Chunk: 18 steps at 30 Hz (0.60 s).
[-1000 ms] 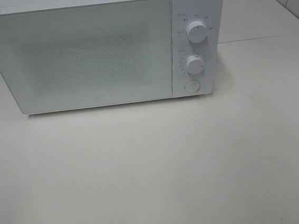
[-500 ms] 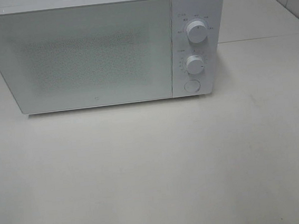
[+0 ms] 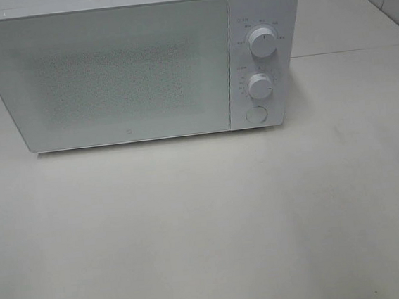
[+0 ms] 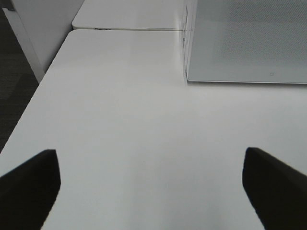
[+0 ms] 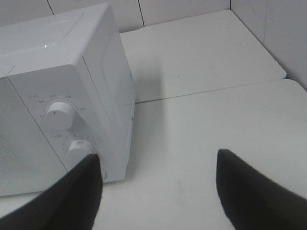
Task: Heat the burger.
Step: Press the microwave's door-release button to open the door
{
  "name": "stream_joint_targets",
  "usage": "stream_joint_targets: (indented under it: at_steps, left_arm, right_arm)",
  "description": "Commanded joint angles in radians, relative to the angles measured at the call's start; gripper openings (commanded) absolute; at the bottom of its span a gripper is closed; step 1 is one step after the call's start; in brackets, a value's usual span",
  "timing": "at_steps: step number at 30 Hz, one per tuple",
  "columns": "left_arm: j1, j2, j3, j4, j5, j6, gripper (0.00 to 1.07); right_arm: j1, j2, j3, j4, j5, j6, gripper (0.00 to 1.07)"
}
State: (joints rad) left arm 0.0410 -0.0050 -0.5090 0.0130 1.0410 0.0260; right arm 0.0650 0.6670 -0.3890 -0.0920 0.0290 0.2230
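Exterior high — one microwave [image 3: 107, 73], two dials [image 3: 263, 44].

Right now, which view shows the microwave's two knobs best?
Exterior high: the upper knob and lower knob face the camera, unobstructed. The right wrist view sees them obliquely, the lower beside the right gripper. The left wrist view shows only the microwave door.
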Motion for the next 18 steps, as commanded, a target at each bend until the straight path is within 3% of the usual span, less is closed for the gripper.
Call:
stream_joint_targets:
  at_steps: [1,5,14,16,18]
  left_arm:
    - [0.005,-0.007,-0.002,-0.002,-0.012,-0.001,0.98]
    - [0.005,-0.007,-0.002,-0.002,-0.012,-0.001,0.98]
    - [0.005,-0.007,-0.002,-0.002,-0.012,-0.001,0.98]
    - [0.005,-0.007,-0.002,-0.002,-0.012,-0.001,0.98]
    - [0.005,-0.007,-0.002,-0.002,-0.012,-0.001,0.98]
  right_arm:
    - [-0.008,0.113,0.002,-0.010,-0.192,-0.005,0.63]
    - [-0.008,0.238,0.002,-0.071,-0.405,-0.010,0.63]
    - [-0.005,0.450,0.021,-0.082,-0.651,-0.014,0.63]
    - [-0.002,0.474,0.034,-0.073,-0.691,-0.015,0.63]
    - [0.068,0.554,0.090,0.059,-0.854,-0.093,0.63]
